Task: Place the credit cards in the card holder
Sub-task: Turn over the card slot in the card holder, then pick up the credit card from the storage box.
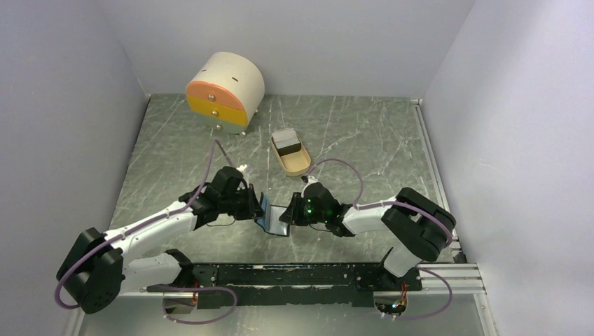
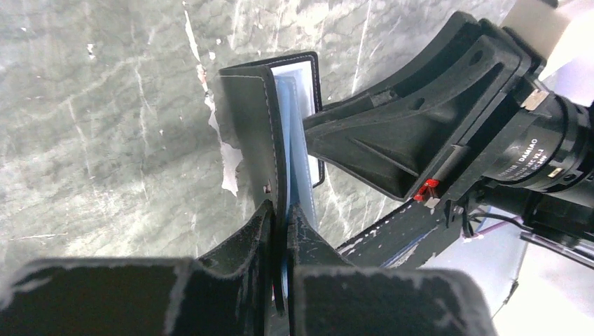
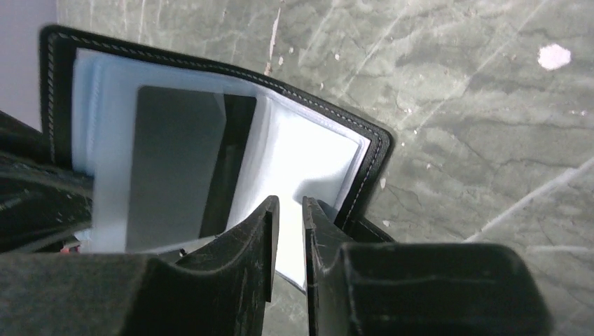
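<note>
The work surface is one grey-green marbled tabletop (image 1: pixel 350 133), enclosed by pale lavender walls (image 1: pixel 63 105) on three sides.

I count two arms, both reaching to the middle of the near half of the table, and one card holder (image 1: pixel 273 218) between them. It stands open on edge, black cover outward and pale blue sleeves inward.

The left gripper (image 2: pixel 280 231) is clamped tight on the card holder's (image 2: pixel 245 126) near edge, cover and sleeves pinched between its two fingers.

The right gripper (image 3: pixel 287 224) is at a narrow gap, with its two fingertips at the lower edge of a pale sleeve (image 3: pixel 308 161). I cannot tell whether it pinches that sleeve or only sits against it.

Inside the open card holder (image 3: pixel 210 70) I see one dark card (image 3: pixel 182 168) in a sleeve, grey on its left part and black on its right. I cannot tell whether this is one card or two overlapped.

Further back there is one tan oval tray (image 1: pixel 298 166). In it lie cards (image 1: pixel 286 142), a dark one and a light one showing, and the exact count is not readable.

At the far left stands one round drawer unit (image 1: pixel 235 77) with three drawer fronts, orange over yellow over green.
</note>
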`<state>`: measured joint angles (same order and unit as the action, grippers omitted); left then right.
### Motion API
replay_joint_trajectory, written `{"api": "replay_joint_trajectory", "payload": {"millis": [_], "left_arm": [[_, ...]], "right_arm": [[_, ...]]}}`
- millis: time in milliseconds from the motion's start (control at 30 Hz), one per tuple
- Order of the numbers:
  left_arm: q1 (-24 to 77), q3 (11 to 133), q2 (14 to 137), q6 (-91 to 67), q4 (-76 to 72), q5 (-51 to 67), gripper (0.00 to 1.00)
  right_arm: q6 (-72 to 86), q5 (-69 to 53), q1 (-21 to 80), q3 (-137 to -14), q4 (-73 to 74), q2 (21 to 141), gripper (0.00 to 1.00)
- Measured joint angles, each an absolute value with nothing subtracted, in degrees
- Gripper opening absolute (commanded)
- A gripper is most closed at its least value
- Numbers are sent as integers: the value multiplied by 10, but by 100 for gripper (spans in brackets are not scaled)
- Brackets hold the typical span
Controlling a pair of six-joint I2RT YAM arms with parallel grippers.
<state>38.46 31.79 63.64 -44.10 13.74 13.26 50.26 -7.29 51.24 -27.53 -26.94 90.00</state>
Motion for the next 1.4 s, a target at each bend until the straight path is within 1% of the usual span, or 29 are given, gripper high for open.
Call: {"api": "replay_joint_trajectory", "payload": {"millis": [233,433,667,767,833,900,1033,1133,1267,1400], "left_arm": [[430,339,709,-444,126,117,9],[437,338,738,-458,94,123,9],[437,323,726,-466,71,123,9],[437,309,707,-468,67,123,9],[437,303,698,-469,66,123,9],[437,298,693,-472,67,122,12],[437,290,684,-492,68,113,18],[435,283,675,-504,67,112,24],[427,267,665,-510,66,112,26],[414,262,665,-510,64,117,30]], "right_arm": [[505,-73,515,-278,-293,919,23],[501,-46,519,-277,-270,900,30],[467,30,518,-260,-185,782,42],[438,63,516,-262,-161,729,51],[406,81,512,-268,-145,705,55],[364,90,506,-282,-130,693,63],[261,110,496,-345,-91,693,71],[157,108,481,-428,-71,724,74],[27,117,460,-533,-46,792,76],[-93,106,429,-589,-26,847,77]]}}
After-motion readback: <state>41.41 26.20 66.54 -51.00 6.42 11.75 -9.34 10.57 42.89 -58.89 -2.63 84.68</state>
